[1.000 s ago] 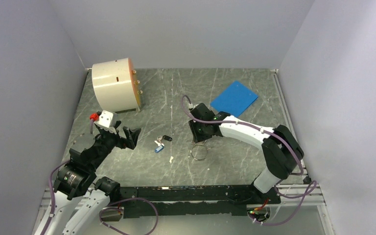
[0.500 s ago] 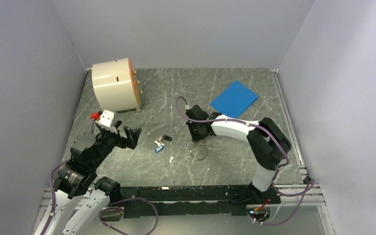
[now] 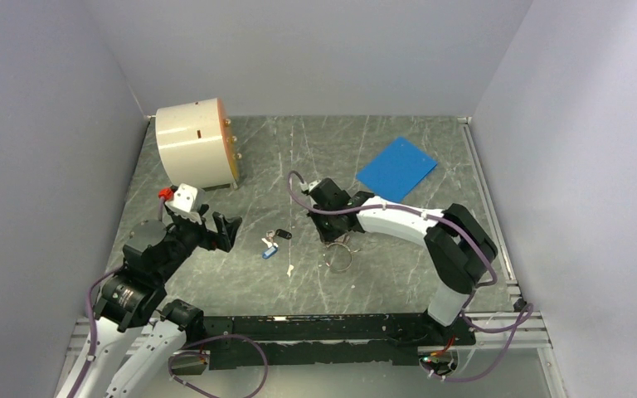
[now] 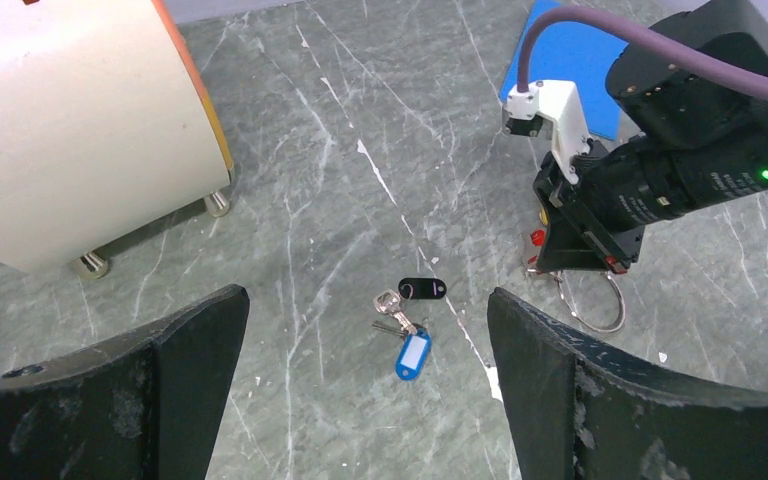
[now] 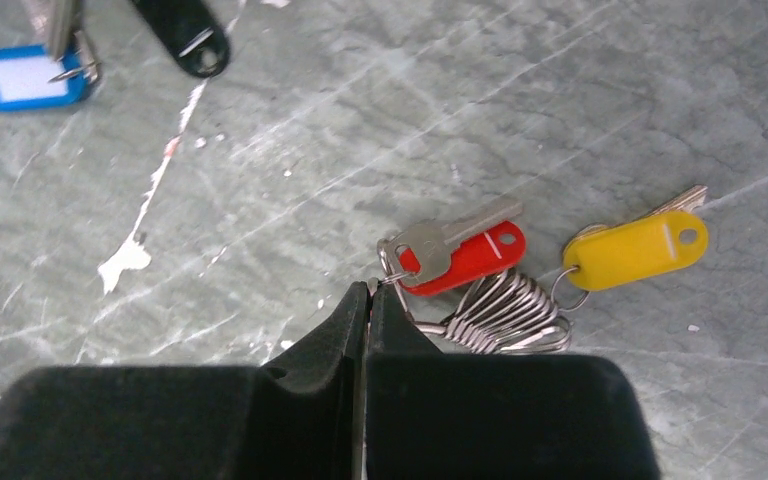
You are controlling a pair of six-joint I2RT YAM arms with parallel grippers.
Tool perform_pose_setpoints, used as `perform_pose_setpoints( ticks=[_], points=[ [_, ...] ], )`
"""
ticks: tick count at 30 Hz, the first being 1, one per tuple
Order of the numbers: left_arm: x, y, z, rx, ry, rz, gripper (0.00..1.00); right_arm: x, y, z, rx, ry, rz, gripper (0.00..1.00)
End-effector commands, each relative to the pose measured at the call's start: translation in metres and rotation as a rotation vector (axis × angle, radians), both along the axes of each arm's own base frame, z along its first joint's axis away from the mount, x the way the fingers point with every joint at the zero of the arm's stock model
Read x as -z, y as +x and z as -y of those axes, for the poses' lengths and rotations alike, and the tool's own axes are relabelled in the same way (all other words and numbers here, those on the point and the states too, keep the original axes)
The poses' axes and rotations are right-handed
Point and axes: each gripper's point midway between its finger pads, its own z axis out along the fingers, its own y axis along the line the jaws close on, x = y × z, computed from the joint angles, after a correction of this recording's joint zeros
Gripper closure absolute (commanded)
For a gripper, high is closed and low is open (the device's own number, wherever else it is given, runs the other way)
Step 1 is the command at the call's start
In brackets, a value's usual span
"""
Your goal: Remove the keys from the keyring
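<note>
Top external: right gripper [image 3: 337, 238], closed, just beyond the keyring [image 3: 337, 259]; left gripper [image 3: 214, 228], wide open, well left of it. Left wrist: we count two loose keys [image 4: 397, 318] left of the keyring. Right wrist: one red key [image 5: 460, 252] and one yellow key [image 5: 635, 248] on it, axes sideways; fingertips meet at the red key's loop.

1. The right gripper [image 5: 367, 300] has its jaws pressed together, tips touching the loop of the red-tagged key [image 5: 457, 250].
2. The yellow-tagged key [image 5: 636, 248] lies just right of it; both join the coiled keyring [image 5: 508, 315].
3. A blue tag [image 5: 22, 77] and a black tag [image 5: 188, 38] lie top left.
</note>
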Motion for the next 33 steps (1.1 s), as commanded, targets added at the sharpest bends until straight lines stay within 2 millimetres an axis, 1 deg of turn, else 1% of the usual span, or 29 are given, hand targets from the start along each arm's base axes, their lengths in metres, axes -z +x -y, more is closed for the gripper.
perform_pose_setpoints(
  ticks=[1, 3, 5, 8, 9, 13, 20, 22, 25, 27, 29, 33],
  points=[
    [-0.015, 0.001, 0.002, 0.011, -0.013, 0.034, 0.05, -0.023, -0.002, 0.001, -0.054, 0.013, 0.078, 1.0],
    [-0.014, 0.001, 0.001, 0.009, -0.011, 0.031, 0.05, -0.029, 0.001, 0.006, -0.03, 0.016, 0.112, 1.0],
    [-0.014, 0.002, 0.002, 0.009, -0.011, 0.03, 0.05, -0.037, 0.002, 0.006, -0.039, 0.04, 0.149, 1.0],
    [-0.014, 0.002, 0.002, 0.011, -0.012, 0.026, 0.05, -0.045, -0.005, 0.001, -0.1, 0.092, 0.174, 1.0],
    [-0.013, 0.002, 0.002, 0.01, -0.012, 0.024, 0.05, -0.046, -0.01, -0.001, -0.129, 0.108, 0.167, 1.0],
    [-0.013, 0.001, 0.004, 0.018, -0.019, 0.019, 0.05, -0.039, -0.028, -0.004, -0.22, 0.112, 0.136, 1.0],
    [-0.012, 0.001, 0.01, 0.047, -0.029, -0.003, 0.05, -0.028, -0.06, -0.02, -0.394, 0.171, 0.081, 1.0],
    [-0.011, 0.001, 0.013, 0.058, -0.031, -0.012, 0.05, -0.025, -0.069, -0.023, -0.42, 0.161, 0.047, 0.95],
    [-0.01, -0.001, 0.017, 0.084, -0.036, -0.023, 0.05, -0.027, -0.078, -0.027, -0.447, 0.141, 0.024, 0.89],
    [-0.01, -0.001, 0.02, 0.098, -0.04, -0.03, 0.05, -0.032, -0.08, -0.026, -0.445, 0.126, 0.039, 0.85],
    [-0.009, -0.002, 0.023, 0.113, -0.045, -0.035, 0.05, -0.035, -0.08, -0.022, -0.419, 0.12, 0.049, 0.77],
    [-0.009, -0.003, 0.028, 0.136, -0.057, -0.049, 0.05, -0.034, -0.08, -0.013, -0.357, 0.1, 0.047, 0.64]
  ],
)
